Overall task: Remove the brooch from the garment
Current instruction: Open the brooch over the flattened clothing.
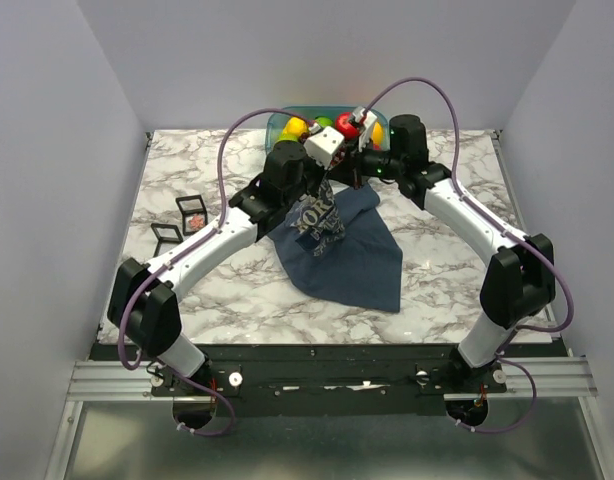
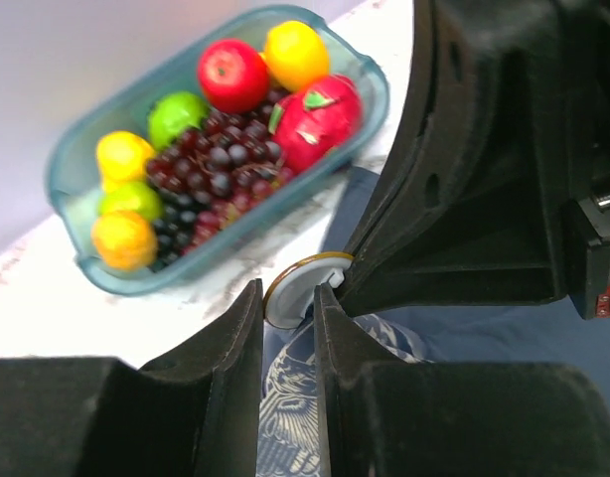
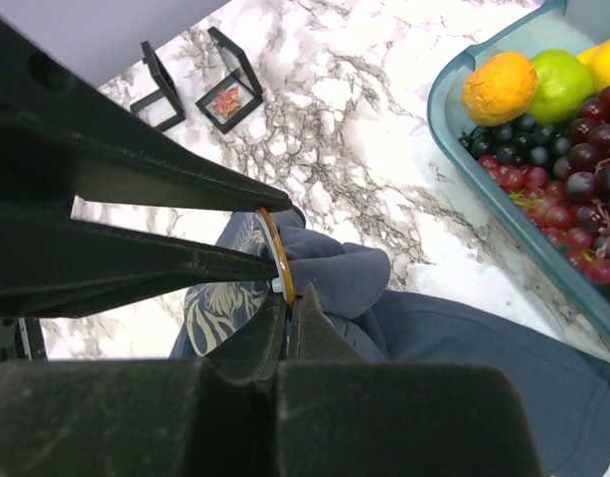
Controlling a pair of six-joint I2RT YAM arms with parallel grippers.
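Note:
The brooch (image 2: 293, 290) is a small round disc with a gold rim and a white face, seen edge-on in the right wrist view (image 3: 273, 238). My left gripper (image 2: 288, 293) (image 3: 277, 237) (image 1: 325, 180) is shut on it, one fingertip on each side of the disc. My right gripper (image 3: 293, 296) (image 2: 350, 278) (image 1: 339, 180) is shut, its tips pinching the disc's lower rim where cloth bunches against it. The garment (image 1: 352, 255) (image 3: 464, 338) (image 2: 464, 333), dark slate-blue with a pale print, hangs from that point, its rest spread on the table.
A teal tub (image 1: 277, 125) (image 3: 439, 109) (image 2: 72, 149) of fruit stands at the table's back edge, just behind both grippers. Two small black display frames (image 1: 192, 212) (image 3: 228, 94) sit on the marble to the left.

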